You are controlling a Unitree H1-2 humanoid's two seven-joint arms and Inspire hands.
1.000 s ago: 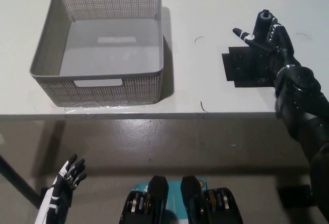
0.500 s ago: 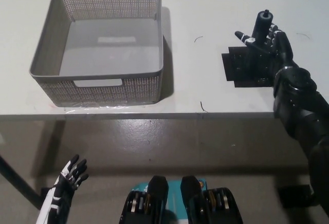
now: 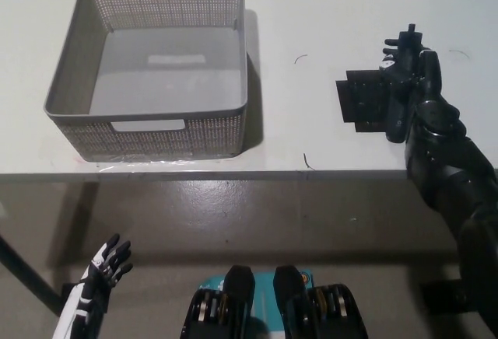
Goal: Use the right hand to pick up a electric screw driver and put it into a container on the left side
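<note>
My black right hand (image 3: 408, 65) is over the right part of the white table (image 3: 311, 12), at the right edge of a black mat (image 3: 364, 102). Its fingers are closed around a black electric screwdriver (image 3: 396, 118), whose dark body slants down over the mat while a thin tip sticks out above the hand. Black on black blurs the outline of the grip. The grey mesh container (image 3: 148, 133) stands empty on the left of the table, well apart from the hand. My white left hand (image 3: 106, 265) rests below the table edge at the lower left, fingers apart.
The table's front edge (image 3: 233, 174) runs across the middle of the picture, with grey floor below it. Bare white tabletop lies between the container and the mat. A table leg (image 3: 23, 277) shows at the lower left.
The right hand has turned and tilted with the screwdriver, shifting slightly right; its fingers now stick out less far to the left. Container and left hand have stayed put.
</note>
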